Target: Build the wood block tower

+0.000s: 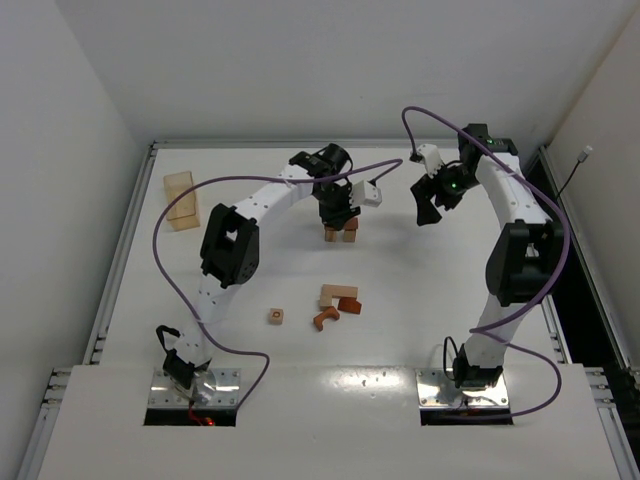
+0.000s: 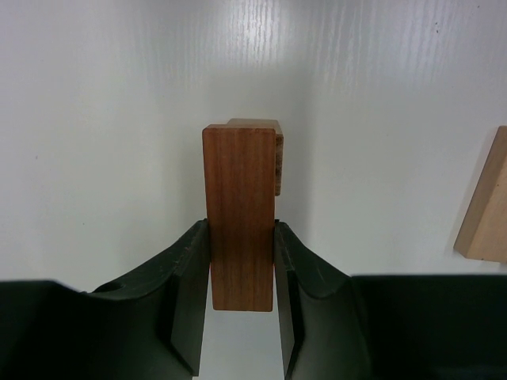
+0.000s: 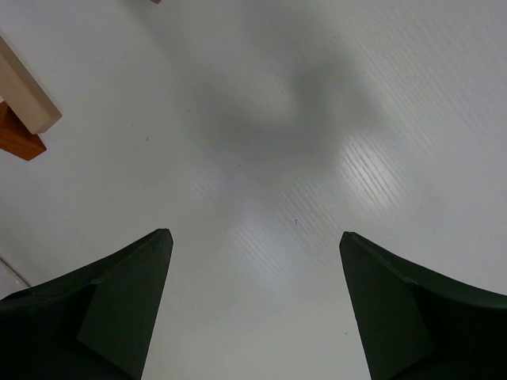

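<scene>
Gripping a reddish-brown bar by its long sides, the left end effector was clenched on the wood near one end, and the bar's straight grain ran along its length. Beyond the bar's far end the left wrist view showed the edge of a reddish-brown block; whether the two touched could not be told. In the top view the wood block tower stood toward the far middle of the white desk, right under that end effector. It was a short, narrow stack of small pale tan and reddish-brown pieces, its upper part hidden by the fingers. The right end effector hung released just to the right of the tower, its fingers spread wide over bare desk, with a pale piece lying on a reddish one at the left edge of its wrist view. Nearer the arm bases lay loose pieces, well apart from the tower: a pale bar touching a reddish block, a reddish arch and a small cube. A larger pale wooden box stood upright at the far left
</scene>
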Robot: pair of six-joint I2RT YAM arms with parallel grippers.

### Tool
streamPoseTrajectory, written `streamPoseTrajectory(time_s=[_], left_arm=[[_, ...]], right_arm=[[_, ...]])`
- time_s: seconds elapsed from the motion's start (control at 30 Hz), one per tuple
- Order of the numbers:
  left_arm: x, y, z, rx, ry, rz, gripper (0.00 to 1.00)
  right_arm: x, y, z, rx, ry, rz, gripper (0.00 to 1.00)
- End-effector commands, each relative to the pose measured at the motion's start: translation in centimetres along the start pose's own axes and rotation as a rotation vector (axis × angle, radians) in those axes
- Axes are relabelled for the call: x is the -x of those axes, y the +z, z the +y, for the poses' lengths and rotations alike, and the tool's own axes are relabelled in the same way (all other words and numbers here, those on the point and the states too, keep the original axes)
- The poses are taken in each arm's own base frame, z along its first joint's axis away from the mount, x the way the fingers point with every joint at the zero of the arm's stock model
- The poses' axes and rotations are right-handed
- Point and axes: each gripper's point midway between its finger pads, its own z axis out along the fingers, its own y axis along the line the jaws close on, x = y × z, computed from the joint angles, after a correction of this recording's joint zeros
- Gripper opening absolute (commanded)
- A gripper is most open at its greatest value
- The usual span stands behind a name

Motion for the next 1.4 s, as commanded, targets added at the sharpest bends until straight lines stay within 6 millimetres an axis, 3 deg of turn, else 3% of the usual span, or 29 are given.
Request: streamPoseTrajectory(time_s=[0.0,0.2,0.4,0.6,0.9,1.03,1.07,1.13,1.2,1.37], left_arm=[[1.3,-0.4,1.0,0.028,0.032,-0.038,0.0],[1.1,0.0,0.9,0.021,0.028,-0.033,0.02],[1.2,0.0,1.1,0.028,0.032,-0.038,0.15],[1.1,0.0,0.5,0.001,0.033,-0.039,0.39],[1.4,-0.4,0.3,-0.005,0.042,-0.046,0.5],[1.7,-0.5,0.5,0.008,0.041,-0.058,0.61],[1.7,-0.5,0.5,0.008,0.041,-0.058,0.71],[2.3,-1.0,0.9,0.035,0.046,-0.082,0.81],[2.6,-1.2,1.0,0.046,0.043,-0.092,1.0],[3.4,-2.0,1.5,0.079,0.031,-0.112,1.0]], right_arm=[[1.5,-0.5,-0.1,0.001,-0.009,-0.042,0.84],[1.4,-0.4,-0.1,0.007,-0.004,-0.037,0.84],[1.5,-0.3,-0.3,0.007,-0.004,-0.037,0.84],[1.2,0.0,-0.2,0.019,0.004,-0.025,0.84],[1.2,0.0,-0.2,0.018,-0.005,-0.025,0.84],[1.3,0.1,-0.1,0.025,-0.005,-0.032,0.84],[1.3,0.1,-0.1,0.025,-0.005,-0.032,0.84],[1.3,0.1,-0.1,0.025,-0.005,-0.032,0.84],[1.3,0.1,-0.1,0.025,-0.005,-0.032,0.84],[1.1,0.2,0.0,0.031,0.0,-0.026,0.84]])
